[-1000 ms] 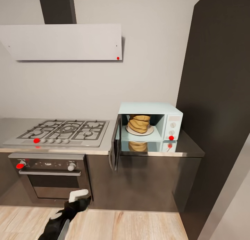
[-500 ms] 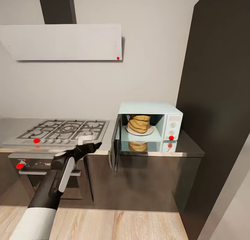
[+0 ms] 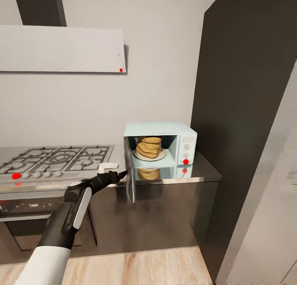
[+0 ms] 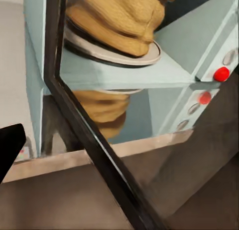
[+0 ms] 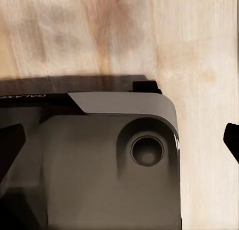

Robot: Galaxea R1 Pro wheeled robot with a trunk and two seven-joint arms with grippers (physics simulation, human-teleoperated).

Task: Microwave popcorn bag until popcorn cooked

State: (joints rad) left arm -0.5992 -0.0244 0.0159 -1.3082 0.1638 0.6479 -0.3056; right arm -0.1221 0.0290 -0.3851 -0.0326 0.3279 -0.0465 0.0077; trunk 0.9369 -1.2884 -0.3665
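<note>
Popcorn bag (image 3: 149, 147): tan, crumpled, upright on the pale turntable plate (image 3: 161, 155) inside the pale-blue microwave (image 3: 160, 147), which stands on the countertop beside the gas hob (image 3: 53, 159). Microwave door (image 3: 129, 175): swung open, edge toward the camera (dark glass). Left hand (image 3: 112, 172): raised just beside the door's outer edge, contact and grip state not discernible; right hand's grip likewise cannot be told.

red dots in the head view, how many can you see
4: one on the range hood, one on the hob's front strip, one on the microwave panel, plus its reflection in the countertop. More may lie outside the picture.
</note>
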